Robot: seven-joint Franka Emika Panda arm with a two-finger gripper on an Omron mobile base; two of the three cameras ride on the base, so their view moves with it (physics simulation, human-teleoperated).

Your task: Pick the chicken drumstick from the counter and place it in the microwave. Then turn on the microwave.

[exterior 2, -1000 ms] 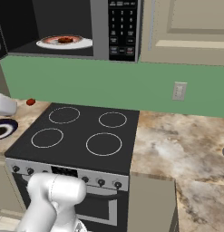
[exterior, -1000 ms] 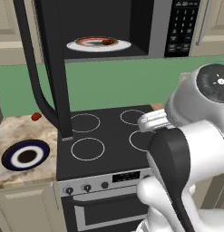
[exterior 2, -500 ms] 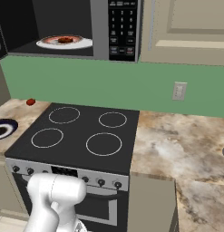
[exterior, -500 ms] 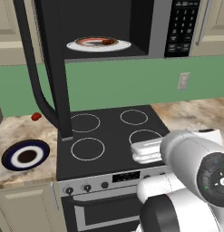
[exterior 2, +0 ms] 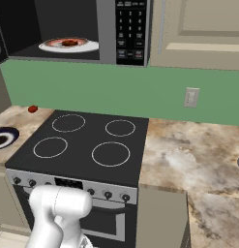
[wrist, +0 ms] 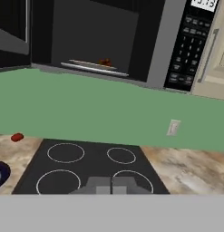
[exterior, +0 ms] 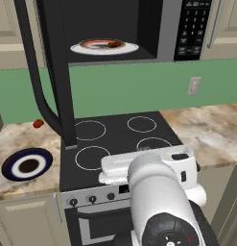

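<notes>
the chicken drumstick (exterior: 113, 44) lies on a white plate (exterior: 86, 49) inside the microwave (exterior 2: 107, 29), whose door (exterior: 53, 67) hangs swung out to the left. nearest the base, the hand view shows the gripper (wrist: 112, 184) with its two fingertips (wrist: 124, 186) pressed together on nothing, low over the near edge of the black cooktop (wrist: 93, 165). the left base view gives the arm's white wrist and elbow bulking over the stove's near right corner, hiding part of the near right burner ring; the right base view has a white joint low at the left in front of the oven knobs (exterior 2: 107, 194). a blue-rimmed dish (exterior: 27, 164) sits on the counter (exterior: 14, 144) left of the stove, and farther back by the green wall is a small bright red object (exterior: 38, 123). the right base view takes in the long stretch of marbled top to the right and the wall outlet (exterior 2: 190, 97); the hand view gives the keypad (wrist: 186, 49) at a slant. since a second ago the arm has folded down and back toward the base, the jaws have gone from parted to closed, while drumstick, plate and open door have stayed put.
</notes>
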